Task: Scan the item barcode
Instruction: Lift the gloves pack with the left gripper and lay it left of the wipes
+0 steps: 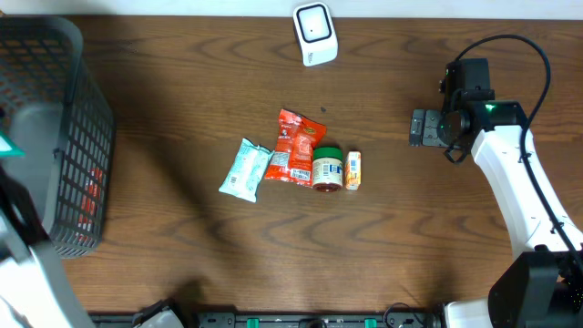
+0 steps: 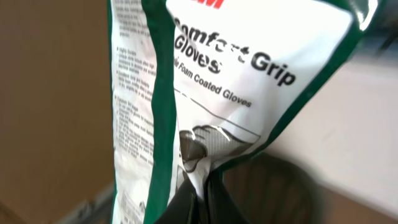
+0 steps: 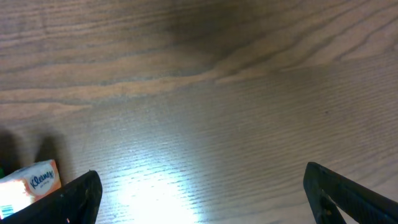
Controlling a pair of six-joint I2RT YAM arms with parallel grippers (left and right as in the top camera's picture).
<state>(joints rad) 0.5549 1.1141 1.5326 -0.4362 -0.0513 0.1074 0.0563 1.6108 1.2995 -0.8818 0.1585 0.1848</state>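
Brown wood-grain desk [image 1: 182, 264], overhead view. White scanner [image 1: 315, 34] at the far edge, about centre. Dark mesh basket [image 1: 64, 118] along the left edge. Mid-desk, a close-set row: pale teal packet [image 1: 245, 169], red packet [image 1: 296, 146], green-lidded jar [image 1: 328, 168], small orange pack [image 1: 352, 170]. Right arm [image 1: 510, 173] in from the right edge, right jaws pointed toward the row, well apart from it. Left arm mostly out of frame at the left edge; held item not made out from here.

Left wrist view. White-and-green glove packet [image 2: 236, 81], printed "Comfort Grip Gloves", filling the frame, rising out of the left jaws. Left jaws clamped shut on its lower margin, film puckered at the pinch. No barcode seen on this face; fine print down the left panel too blurred to read. Judged light, soft and floppy; glossy film likely slippery, apt to sag, swing or crease across the code. Best taken by a flat sealed margin, clear of any printed code, much like the present pinch; a corner grip likely to let it twist. Probably held near the desk's left edge, well apart from the scanner.

Right wrist view. Bare wood grain beneath, glare patch low in frame. Right jaws spread wide, nothing between them. Small orange pack at the lower left corner, just beside one finger. Glove packet nowhere near these jaws.
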